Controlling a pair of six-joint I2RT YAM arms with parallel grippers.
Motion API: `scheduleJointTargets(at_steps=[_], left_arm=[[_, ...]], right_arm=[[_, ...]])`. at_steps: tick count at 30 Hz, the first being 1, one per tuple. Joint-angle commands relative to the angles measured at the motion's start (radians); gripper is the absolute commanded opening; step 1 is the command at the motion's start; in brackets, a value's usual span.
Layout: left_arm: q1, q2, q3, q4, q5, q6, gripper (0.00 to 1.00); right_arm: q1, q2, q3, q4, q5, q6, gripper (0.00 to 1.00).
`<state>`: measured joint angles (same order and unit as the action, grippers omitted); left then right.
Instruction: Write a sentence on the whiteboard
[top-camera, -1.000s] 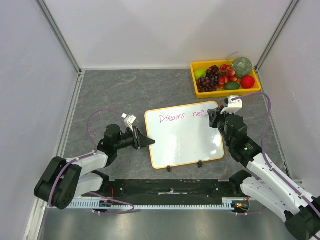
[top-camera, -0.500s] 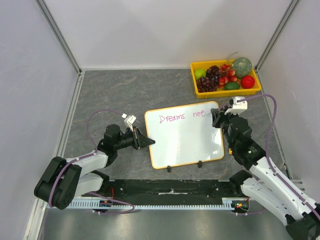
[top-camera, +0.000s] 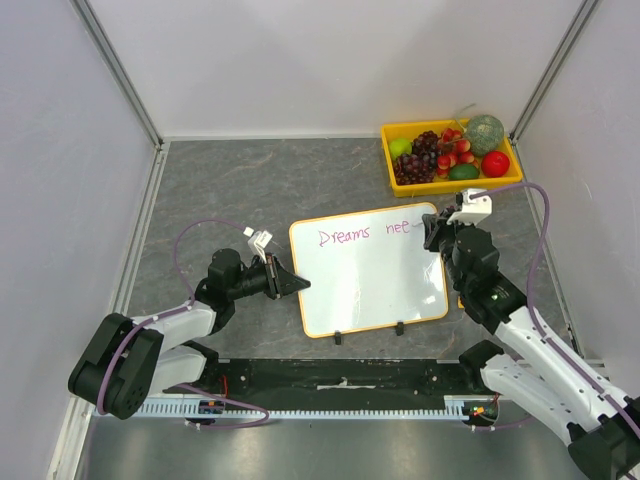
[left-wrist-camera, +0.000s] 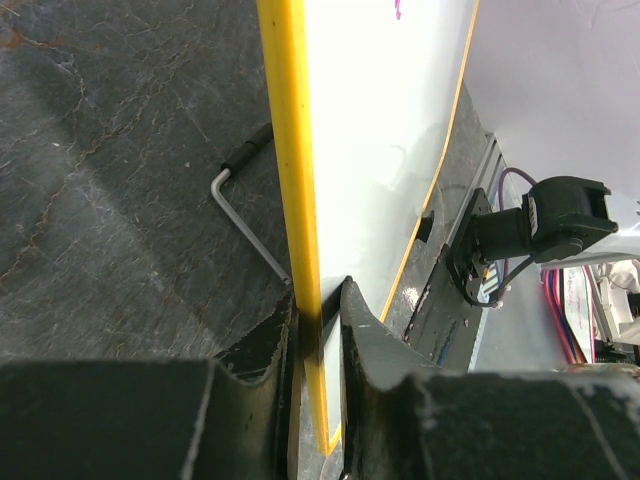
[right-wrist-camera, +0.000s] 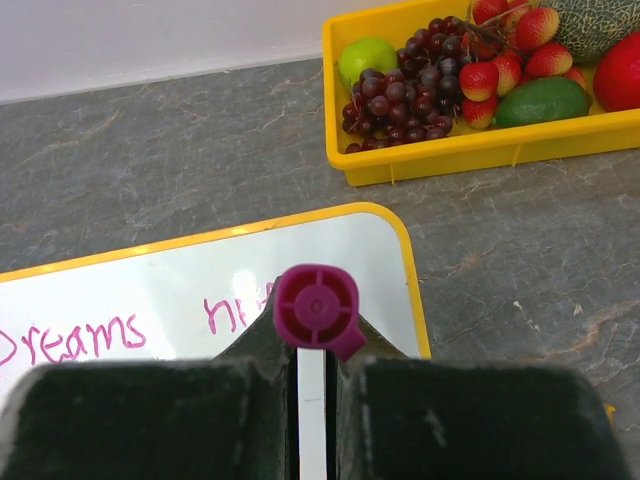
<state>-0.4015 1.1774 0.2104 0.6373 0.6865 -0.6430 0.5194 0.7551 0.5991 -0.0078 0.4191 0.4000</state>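
**Whiteboard, mid-sentence.** The grey, stone-patterned table (top-camera: 250, 180) carries your work. The rectangular whiteboard with rounded corners and a thin orange frame (top-camera: 370, 290) stands propped up at a slant at the table's middle, between the two arms, where both seem able to reach it. Well apart, at the far right corner, sits the yellow plastic tray (top-camera: 455, 184) of fruit, out of the pen's way.

Your left gripper (top-camera: 298, 284) comes in low from the side. Its jaws are pinched on the board's left edge with the frame between them, most likely to stop the board sliding under the pen's push. Your right gripper (top-camera: 432, 236) leans over the far right corner, jaws closed on a white marker with a magenta end (right-wrist-camera: 317, 308), seen end-on from the wrist. Whether its tip touches the board is hidden. That pose puts the pen where the writing breaks off.

The board itself is glossy white. One line of pink handwriting (top-camera: 365, 233) runs along its far edge, reading "Dreams" and then what looks like "nee". The sentence seems unfinished, and the rest of the board is bare. Two small black feet (top-camera: 338, 338) sit at the near edge, and a bent wire leg (left-wrist-camera: 245, 210) shows beside the frame in the left wrist view.
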Motion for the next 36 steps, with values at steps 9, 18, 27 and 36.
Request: scheduleJointTargets(at_steps=[9, 18, 27, 36], left_arm=[[-0.003, 0.008, 0.000, -0.051, -0.070, 0.094, 0.02], [-0.002, 0.010, 0.000, -0.051, -0.070, 0.095, 0.02], [-0.003, 0.013, 0.001, -0.053, -0.070, 0.095, 0.02], [-0.002, 0.013, 0.000, -0.053, -0.070, 0.095, 0.02]], right_arm=[[-0.045, 0.026, 0.047, 0.071, -0.042, 0.008, 0.00], [-0.064, 0.058, 0.037, 0.071, -0.066, 0.014, 0.00], [-0.065, 0.052, 0.022, 0.078, -0.120, 0.016, 0.00], [-0.065, 0.006, -0.019, 0.042, -0.126, 0.037, 0.00]])
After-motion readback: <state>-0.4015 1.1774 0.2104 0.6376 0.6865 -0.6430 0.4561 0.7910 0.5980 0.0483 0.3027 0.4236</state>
